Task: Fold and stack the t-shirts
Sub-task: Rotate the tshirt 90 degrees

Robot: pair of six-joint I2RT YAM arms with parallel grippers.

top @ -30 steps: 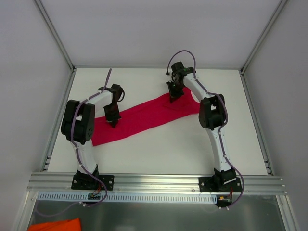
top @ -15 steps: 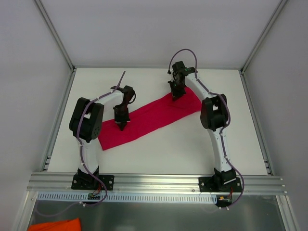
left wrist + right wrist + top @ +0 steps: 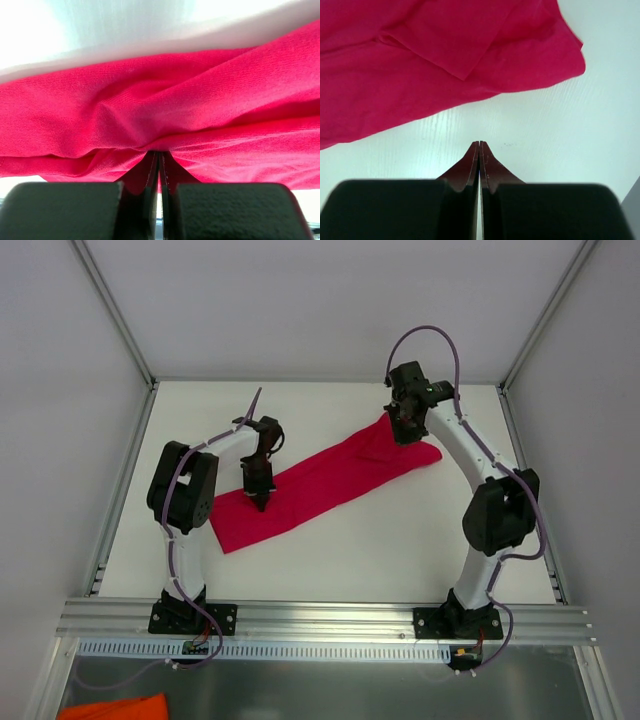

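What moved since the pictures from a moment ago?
The t-shirt slid right across the table. The left hand, pinching the cloth, moved right with it; the right hand swung right too, its arm bending more. Both hands stayed shut, and the t-shirt stayed a long strip.

Left arm [image 3: 183, 552] & right arm [image 3: 462, 443]: white tube links, fat black joint housings, black base plates [image 3: 190, 618]. Purplish-grey cable [image 3: 430, 330] runs along each. Left pincer [image 3: 159, 159], right pincer [image 3: 479, 149]: black textured blocks w/ slim dark fingers [image 3: 470, 170], inner faces poss. reddish-brown.
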